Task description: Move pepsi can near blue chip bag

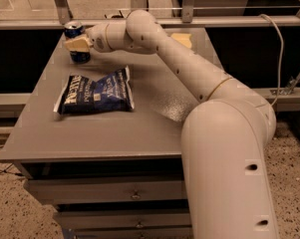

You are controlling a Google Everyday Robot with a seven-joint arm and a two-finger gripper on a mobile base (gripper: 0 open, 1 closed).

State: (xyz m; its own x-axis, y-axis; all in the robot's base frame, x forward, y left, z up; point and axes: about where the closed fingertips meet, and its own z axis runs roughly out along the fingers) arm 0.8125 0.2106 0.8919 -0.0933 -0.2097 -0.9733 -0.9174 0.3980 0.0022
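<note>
The pepsi can stands upright at the far left corner of the grey table. My gripper is at the can, and its beige tip crosses in front of the can's middle. The can's silver top and blue lower part show above and below the tip. The blue chip bag lies flat on the table, a little in front of the can and apart from it. My arm reaches across the table from the right.
A pale yellow sponge lies at the far right of the table, partly behind my arm. A metal railing runs behind the table. Drawers sit under the tabletop. A cable hangs at the right.
</note>
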